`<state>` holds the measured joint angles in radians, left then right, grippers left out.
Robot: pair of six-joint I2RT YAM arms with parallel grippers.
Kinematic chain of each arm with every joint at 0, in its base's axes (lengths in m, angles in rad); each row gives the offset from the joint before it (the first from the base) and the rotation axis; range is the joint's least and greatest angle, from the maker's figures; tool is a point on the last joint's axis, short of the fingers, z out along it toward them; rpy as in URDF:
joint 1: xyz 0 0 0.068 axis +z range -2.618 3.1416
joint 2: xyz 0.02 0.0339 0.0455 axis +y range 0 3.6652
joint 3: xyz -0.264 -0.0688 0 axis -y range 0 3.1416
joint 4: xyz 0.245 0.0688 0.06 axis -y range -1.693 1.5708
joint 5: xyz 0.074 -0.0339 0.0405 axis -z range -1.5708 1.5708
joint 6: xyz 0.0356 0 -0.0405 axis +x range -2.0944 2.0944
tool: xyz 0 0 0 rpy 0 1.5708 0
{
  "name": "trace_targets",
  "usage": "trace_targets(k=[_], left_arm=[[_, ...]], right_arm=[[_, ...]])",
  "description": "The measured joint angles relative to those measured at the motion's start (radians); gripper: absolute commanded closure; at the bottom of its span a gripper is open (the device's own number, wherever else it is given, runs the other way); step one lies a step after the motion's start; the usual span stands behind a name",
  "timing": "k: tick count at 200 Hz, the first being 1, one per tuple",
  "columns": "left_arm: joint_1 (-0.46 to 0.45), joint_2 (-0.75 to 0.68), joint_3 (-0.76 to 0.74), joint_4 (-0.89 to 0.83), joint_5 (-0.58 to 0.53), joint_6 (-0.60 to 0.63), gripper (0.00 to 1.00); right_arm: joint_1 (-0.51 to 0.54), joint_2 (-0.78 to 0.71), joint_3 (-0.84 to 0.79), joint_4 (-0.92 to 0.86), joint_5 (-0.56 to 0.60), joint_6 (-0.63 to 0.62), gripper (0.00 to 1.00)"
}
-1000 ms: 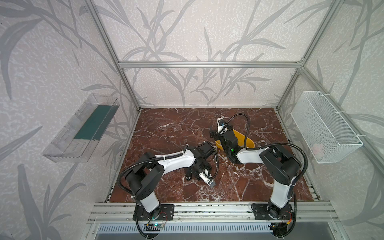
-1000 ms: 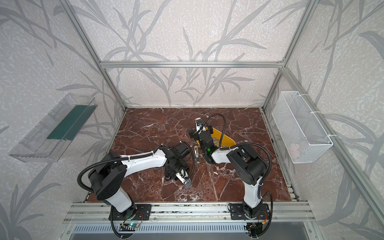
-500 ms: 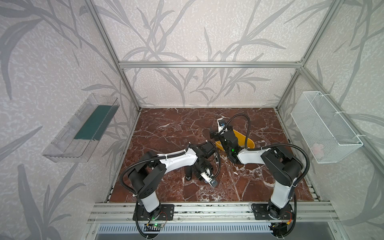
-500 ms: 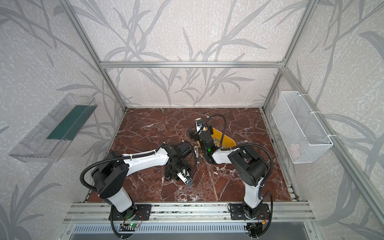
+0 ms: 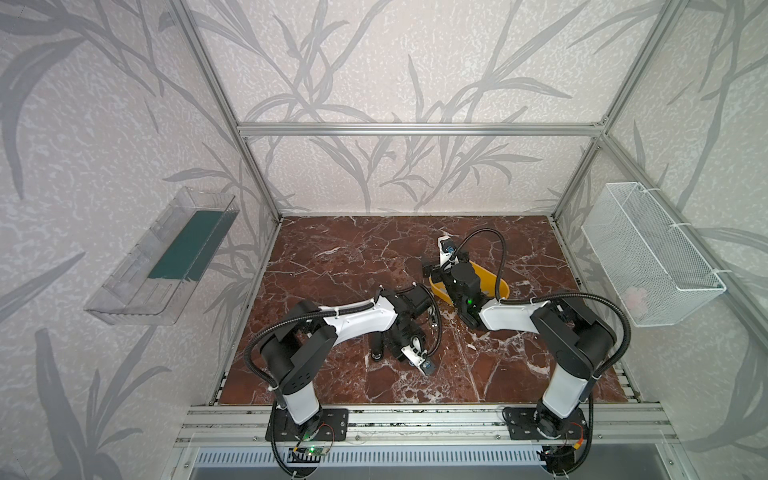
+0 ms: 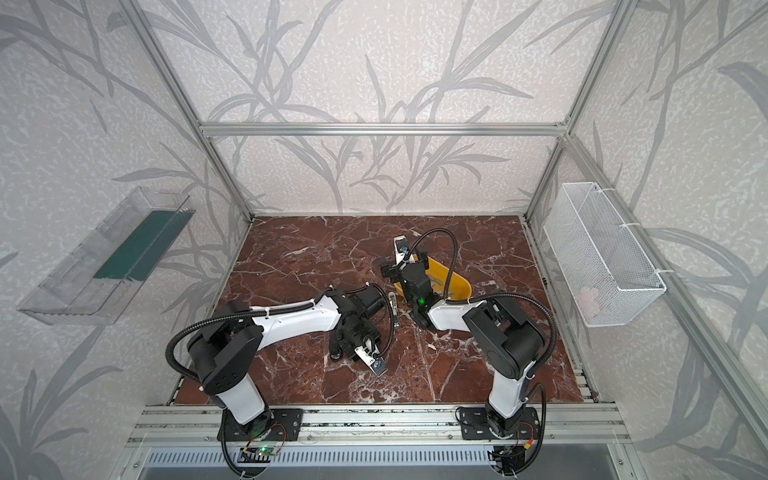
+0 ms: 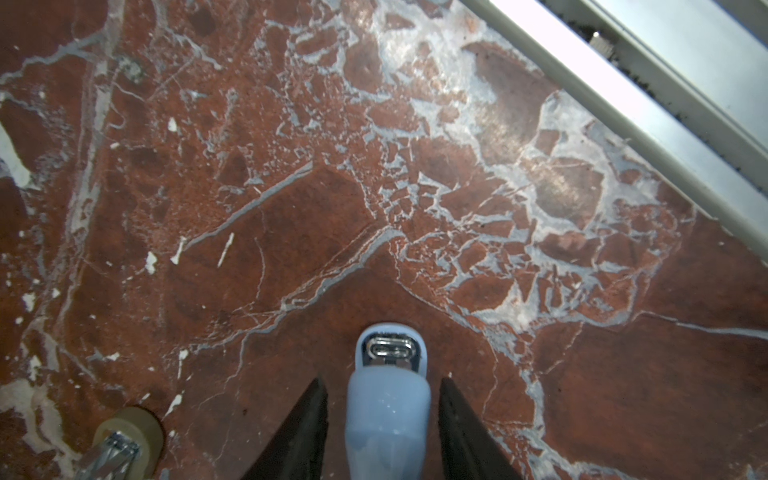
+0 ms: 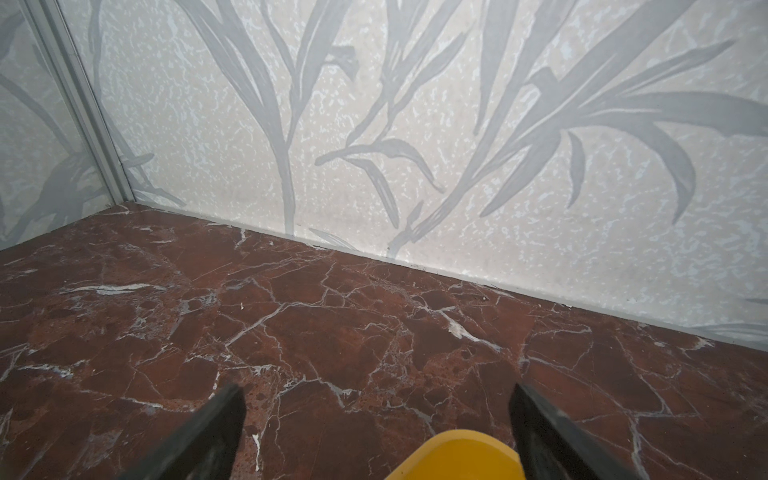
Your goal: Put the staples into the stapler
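Note:
A light blue stapler [image 7: 386, 407] lies on the red marble floor with its metal anvil plate at the tip. My left gripper [image 7: 382, 380] straddles it, one black finger on each side with a narrow gap on both. In both top views this gripper [image 5: 405, 349] [image 6: 359, 347] covers the stapler. My right gripper [image 8: 377, 386] [image 5: 442, 266] stands wide open and empty above the near end of a yellow tray [image 8: 457, 457] [image 5: 496, 286]. I cannot make out the staples in any view.
A beige rounded object with a metal part [image 7: 124, 440] lies close beside the left gripper. A dark elongated object [image 5: 377, 347] rests on the floor to its left. The aluminium front rail [image 7: 623, 83] runs nearby. A wire basket [image 5: 648, 253] and a clear bin [image 5: 166, 257] hang on the side walls.
The left gripper's jaws have drawn closer together around the blue stapler, and the left arm has shifted slightly. The right arm has also shifted slightly.

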<state>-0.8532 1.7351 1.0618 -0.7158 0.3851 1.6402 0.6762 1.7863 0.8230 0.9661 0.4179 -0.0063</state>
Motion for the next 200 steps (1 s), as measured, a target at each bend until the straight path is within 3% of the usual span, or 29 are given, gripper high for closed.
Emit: trace_targets(k=[21, 35, 56, 82, 115, 134, 166, 200], left_arm=[[-0.002, 0.0, 0.001, -0.008, 0.0, -0.005, 0.79], [-0.003, 0.0, 0.002, -0.009, 0.0, -0.014, 1.0], [-0.002, -0.002, 0.013, -0.014, -0.015, -0.044, 1.0], [0.03, -0.061, 0.015, 0.007, -0.047, -0.101, 1.0], [0.174, -0.291, -0.074, 0.198, -0.066, -0.221, 1.0], [0.245, -0.401, -0.121, 0.322, -0.091, -0.32, 1.0], [0.31, -0.479, -0.121, 0.472, -0.103, -0.5, 1.0], [0.322, -0.493, -0.159, 0.636, -0.079, -0.625, 1.0]], right_arm=[[0.0, -0.021, -0.01, -0.02, -0.006, 0.01, 0.01], [0.0, -0.049, -0.011, -0.047, -0.012, 0.018, 0.01], [0.0, -0.118, -0.015, -0.098, -0.037, 0.031, 0.03], [-0.001, -0.226, -0.016, -0.205, -0.035, 0.086, 0.13], [-0.011, -0.374, -0.041, -0.336, -0.04, 0.175, 0.32], [-0.016, -0.422, -0.048, -0.396, -0.072, 0.214, 0.37], [-0.022, -0.421, -0.048, -0.486, -0.23, 0.252, 0.43], [-0.019, -0.39, -0.048, -0.515, -0.456, 0.315, 0.45]])
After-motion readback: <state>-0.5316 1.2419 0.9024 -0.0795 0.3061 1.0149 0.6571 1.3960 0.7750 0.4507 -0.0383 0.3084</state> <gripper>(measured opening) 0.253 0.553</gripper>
